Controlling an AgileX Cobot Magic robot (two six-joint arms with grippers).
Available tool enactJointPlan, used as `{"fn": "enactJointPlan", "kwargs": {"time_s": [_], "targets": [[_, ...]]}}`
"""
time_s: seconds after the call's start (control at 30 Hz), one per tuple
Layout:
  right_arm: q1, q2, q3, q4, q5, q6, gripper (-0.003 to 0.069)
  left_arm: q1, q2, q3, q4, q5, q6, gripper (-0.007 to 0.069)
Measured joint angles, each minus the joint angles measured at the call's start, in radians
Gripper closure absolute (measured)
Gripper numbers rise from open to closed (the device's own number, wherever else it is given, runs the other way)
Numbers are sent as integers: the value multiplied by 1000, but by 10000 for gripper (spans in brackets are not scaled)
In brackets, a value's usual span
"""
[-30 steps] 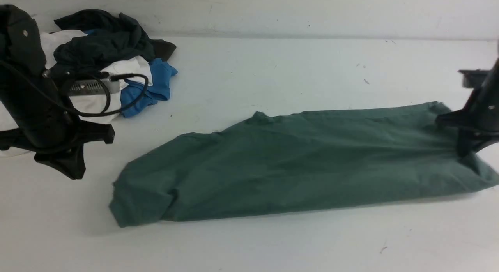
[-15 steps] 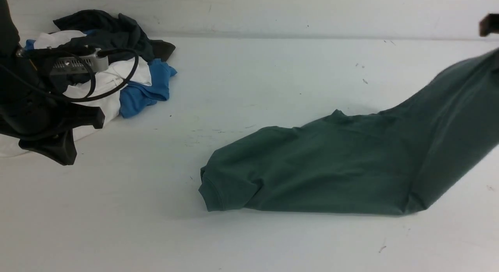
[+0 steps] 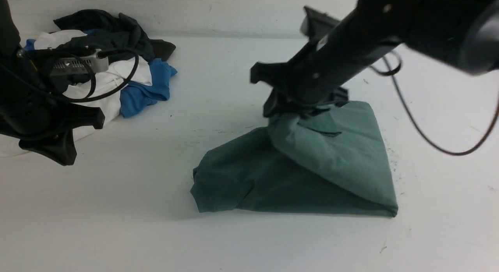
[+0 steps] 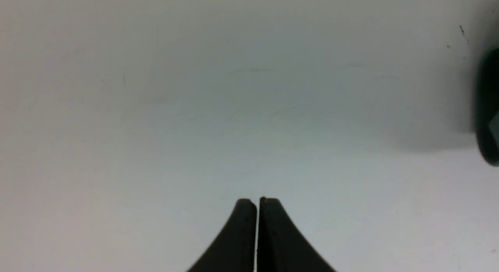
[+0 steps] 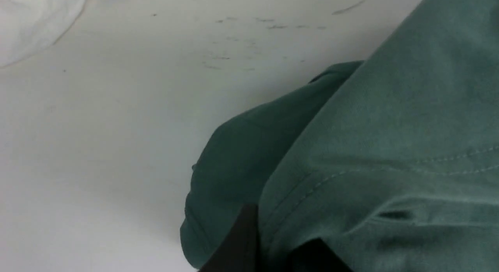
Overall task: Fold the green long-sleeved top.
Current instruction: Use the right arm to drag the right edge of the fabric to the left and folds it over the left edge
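On white table [image 3: 117, 209] — right gripper [image 3: 269, 110], green top [image 3: 351, 147] — pinched

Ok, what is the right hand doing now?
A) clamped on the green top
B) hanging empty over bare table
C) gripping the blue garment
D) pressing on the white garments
A: the green top is pinched between the right hand's fingers, its stitched edge bunched there.

Soft matt cloth makes up the green long-sleeved top [image 3: 351, 155], and the crumpled blue garment [image 3: 146, 87] looks like matt cloth too, while the white table [image 3: 128, 194] looks smooth, with a faint sheen.
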Motion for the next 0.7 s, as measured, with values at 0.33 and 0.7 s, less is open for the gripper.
{"fn": "enactJointPlan", "kwargs": {"time_s": [0.33,0.7], "targets": [[87,157,2,119,-131,-45,367,0,0,0,0,-7,1,629],[12,47,-160,-77,307,-149,261,0,0,0,4,-19,2,629]]}}
